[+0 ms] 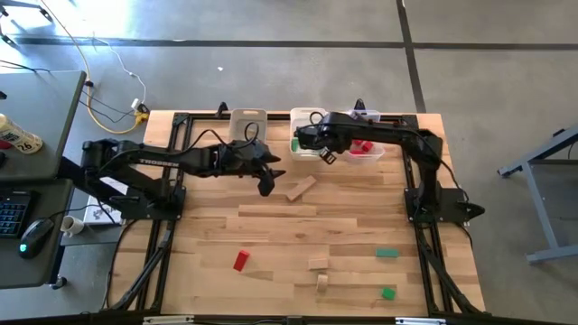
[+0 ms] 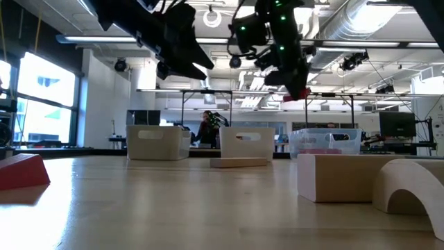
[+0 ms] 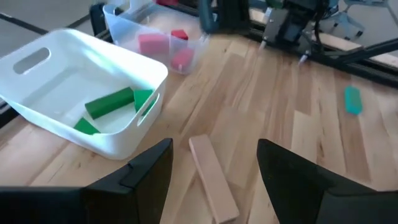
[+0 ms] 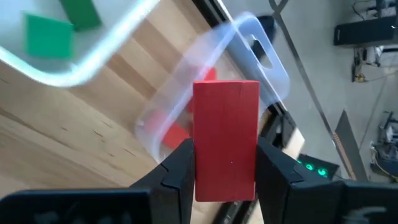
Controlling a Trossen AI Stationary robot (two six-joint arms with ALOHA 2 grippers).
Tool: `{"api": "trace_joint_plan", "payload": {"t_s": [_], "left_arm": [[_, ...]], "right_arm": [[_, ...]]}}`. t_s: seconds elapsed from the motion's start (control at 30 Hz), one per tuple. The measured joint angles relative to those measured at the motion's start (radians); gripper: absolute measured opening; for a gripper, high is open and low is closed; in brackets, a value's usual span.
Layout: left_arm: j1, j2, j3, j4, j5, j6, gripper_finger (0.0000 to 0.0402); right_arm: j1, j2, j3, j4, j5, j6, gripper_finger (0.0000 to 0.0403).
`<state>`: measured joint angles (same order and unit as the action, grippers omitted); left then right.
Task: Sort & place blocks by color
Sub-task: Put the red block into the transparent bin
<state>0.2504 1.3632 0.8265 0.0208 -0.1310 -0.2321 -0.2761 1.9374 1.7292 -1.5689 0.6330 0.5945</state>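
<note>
My right gripper point(image 1: 326, 155) hangs above the table's far side, between the white bin point(image 1: 301, 144) holding green blocks point(image 3: 109, 102) and the clear bin point(image 1: 377, 153) holding red blocks point(image 3: 153, 43). It is shut on a red block point(image 4: 225, 140). My left gripper point(image 1: 266, 185) is open and raised, its fingers pointing toward a tan plank point(image 3: 211, 177) that lies flat on the table point(image 1: 301, 188). Near the front edge lie a red block point(image 1: 240, 261), a tan block point(image 1: 317, 264), a tan arch point(image 1: 322, 282) and two green blocks point(image 1: 386, 254) point(image 1: 388, 292). My right gripper pinches the red block between its two fingers point(image 4: 177, 171), which press on two opposite side faces point(image 4: 202, 162). The block stands out past the fingertips and is lifted clear above the table point(image 2: 298, 92), over the near wall of the clear bin point(image 4: 186, 106).
A third, beige bin point(image 1: 246, 122) stands at the far edge, left of the white one. Black rails point(image 1: 167, 235) run along both sides of the table. In the low view, people and desks show in the room beyond. The middle of the table is bare wood.
</note>
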Motion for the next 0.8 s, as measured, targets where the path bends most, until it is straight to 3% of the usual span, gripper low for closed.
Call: {"api": "trace_joint_plan", "payload": {"t_s": [0.13, 0.47, 0.8], "left_arm": [[0.000, 0.017, 0.000, 0.026, 0.000, 0.000, 0.0219], [0.021, 0.086, 0.000, 0.115, -0.004, -0.001, 0.0219], [0.037, 0.185, 0.000, 0.209, 0.050, -0.060, 0.0219]], "right_arm": [[-0.008, -0.117, -0.147, 0.045, 0.009, 0.010, 0.0103], [-0.077, -0.396, -0.505, 0.436, -0.047, 0.042, 0.0103], [-0.212, -0.494, -0.742, 0.801, -0.080, 0.060, 0.0106]]}}
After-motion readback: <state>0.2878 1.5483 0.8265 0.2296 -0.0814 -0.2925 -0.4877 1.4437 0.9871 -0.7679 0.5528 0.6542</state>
